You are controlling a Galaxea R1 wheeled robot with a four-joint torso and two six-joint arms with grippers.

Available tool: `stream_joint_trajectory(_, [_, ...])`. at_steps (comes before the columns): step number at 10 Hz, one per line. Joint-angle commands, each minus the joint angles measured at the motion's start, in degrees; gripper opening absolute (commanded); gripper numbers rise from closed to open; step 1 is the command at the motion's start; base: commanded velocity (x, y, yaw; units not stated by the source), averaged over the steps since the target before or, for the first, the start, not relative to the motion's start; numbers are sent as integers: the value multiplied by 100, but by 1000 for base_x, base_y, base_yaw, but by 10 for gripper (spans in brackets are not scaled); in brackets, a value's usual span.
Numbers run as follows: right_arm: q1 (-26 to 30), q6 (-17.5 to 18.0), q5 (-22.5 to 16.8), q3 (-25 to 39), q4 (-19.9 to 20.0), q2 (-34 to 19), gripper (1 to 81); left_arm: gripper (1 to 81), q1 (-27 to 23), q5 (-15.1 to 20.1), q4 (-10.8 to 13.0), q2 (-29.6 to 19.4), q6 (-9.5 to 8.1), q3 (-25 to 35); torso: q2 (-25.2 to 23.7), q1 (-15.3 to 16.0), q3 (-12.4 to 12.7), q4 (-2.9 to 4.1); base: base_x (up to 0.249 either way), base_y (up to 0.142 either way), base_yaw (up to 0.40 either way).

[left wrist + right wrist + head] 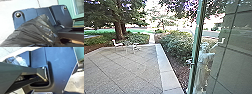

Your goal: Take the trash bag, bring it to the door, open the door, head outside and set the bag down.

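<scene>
Paved yard [129, 70], chair [117, 44]; green frame [197, 37] nr R; blk bag [33, 28]; both hands: can't tell

Look at that black trash bag [36, 28], large in the left wrist view: thin, glossy plastic, full of creases, flashing bright glints, slanting upward to a rounded fold. Peeking out as a small crumpled patch in the right wrist view, too. And there, at the head view's right: apparently the door [198, 37], green-edged, glass-panelled, standing upright.
</scene>
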Motion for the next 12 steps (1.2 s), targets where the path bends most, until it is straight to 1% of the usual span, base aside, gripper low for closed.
stream_joint_trajectory(1, [262, -63, -377, 116, -53, 130, 811, 10, -276, 326, -39, -12, 20, 30, 0, 0, 0, 0, 100, 66, 0])
stream_joint_trajectory(8, [253, -45, -369, 98, -18, 103, 811, 10, -276, 326, -39, -21, 20, 30, 0, 0, 0, 0, 100, 80, 0])
stream_joint_trajectory(9, [270, -36, -369, 107, 0, 103, 811, 10, -276, 326, -39, -21, 20, 30, 0, 0, -2, 445, 100, 73, 0])
stream_joint_trajectory(10, [270, -45, -369, 116, -27, 112, 811, 10, -276, 326, -39, -30, 20, 30, 0, 0, -155, 533, 100, 67, 0])
stream_joint_trajectory(11, [270, -45, -369, 107, -35, 103, 811, 10, -276, 326, -39, -30, 20, 30, 0, 0, -200, 583, 100, 0, 0])
stream_joint_trajectory(12, [270, -45, -369, 107, -35, 103, 811, 10, -276, 326, -39, -30, 20, 30, 0, 0, -275, 699, 100, 0, 0])
